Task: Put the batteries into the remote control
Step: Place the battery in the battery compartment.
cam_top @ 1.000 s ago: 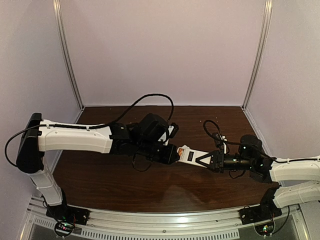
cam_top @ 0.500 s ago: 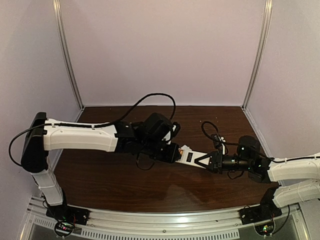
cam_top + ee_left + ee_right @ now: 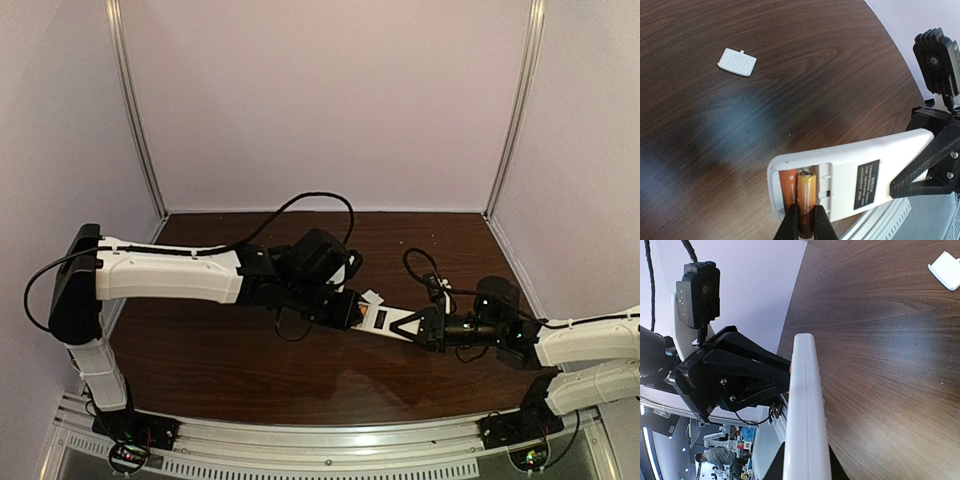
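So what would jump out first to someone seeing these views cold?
The white remote control stands out most: the right jaws hold it off the table, back side up, with its battery bay open. Over that bay the left jaws pinch an orange battery, beside a second battery already lying in the bay. The loose white cover sits on the dark table, well apart from the remote.

White remote control (image 3: 850, 160), orange battery (image 3: 806, 197), brown table (image 3: 790, 60).
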